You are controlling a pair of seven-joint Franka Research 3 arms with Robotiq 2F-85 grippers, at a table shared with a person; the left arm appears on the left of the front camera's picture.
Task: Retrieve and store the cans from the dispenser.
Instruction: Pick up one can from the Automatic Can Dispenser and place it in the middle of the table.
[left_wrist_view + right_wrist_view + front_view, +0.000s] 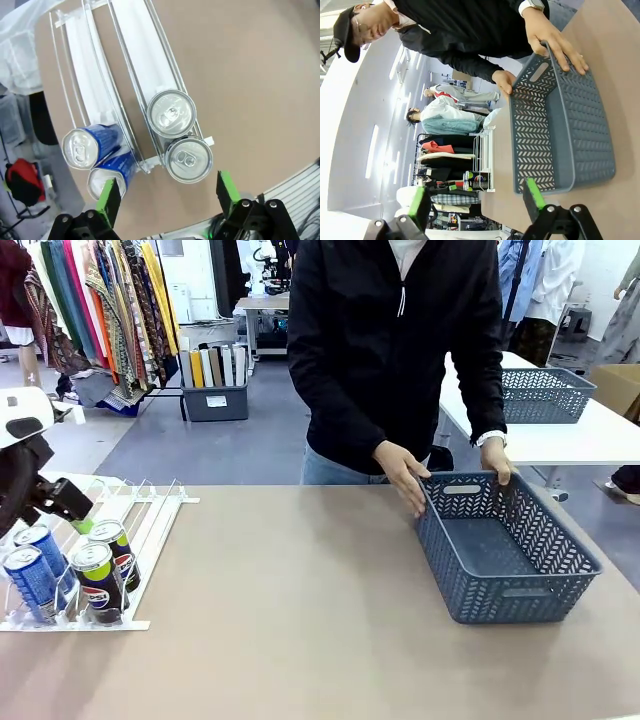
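**Over the dispenser, first pick not yet made**

My left gripper (167, 196) hangs above the near left corner of the tan table (300, 630), its green pads wide apart and holding nothing. Below it lies the dispenser (132, 55), a sloped rack of white and clear plastic with long rails. All four slim aluminium cans (98, 575) stand bunched against its front stops: two blue in one lane, two black with the Pepsi logo in the next. None is out of the rack, so I judge the task to be at its opening step, the approach to a first can. The front black can (189, 159) seems nearest my fingers' line, though the wide lens makes that hard to be sure of. Next I need to descend, set a pad on either side of one can's body without nudging its neighbour, and close. My right gripper (476, 200) is likewise spread and empty. It faces the grey-blue lattice plastic basket (570, 150) near the table's right edge, which a person's hands (405, 475) hold by its far rim.
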